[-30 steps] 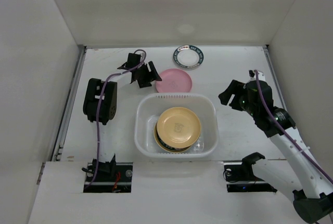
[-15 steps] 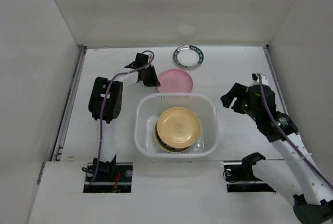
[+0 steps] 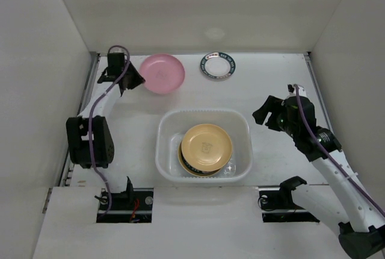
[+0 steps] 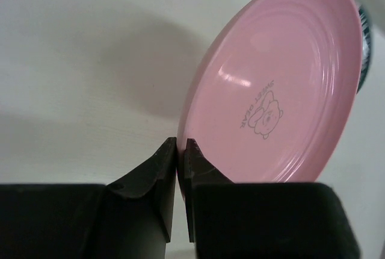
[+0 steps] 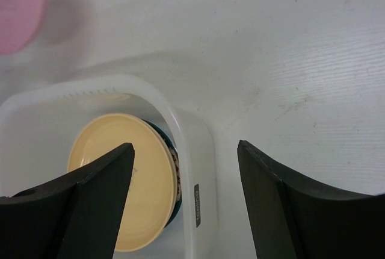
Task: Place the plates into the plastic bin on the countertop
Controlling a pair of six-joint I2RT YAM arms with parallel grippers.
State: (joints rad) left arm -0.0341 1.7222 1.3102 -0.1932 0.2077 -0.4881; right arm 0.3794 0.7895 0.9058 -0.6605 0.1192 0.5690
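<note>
My left gripper is shut on the rim of a pink plate, which hangs lifted and tilted near the back left of the countertop. A white plate with a dark green rim lies flat at the back. The plastic bin sits in the middle and holds a stack of plates with a yellow-orange one on top. My right gripper hovers open above the bin's right rim, nothing between its fingers.
White walls enclose the countertop on three sides. The left arm's elbow stands tall by the left wall. Both arm bases sit at the near edge.
The left gripper shut on the pink plate's rim beside the bin, then lifted it and carried it back and to the left. The right arm barely moved.
</note>
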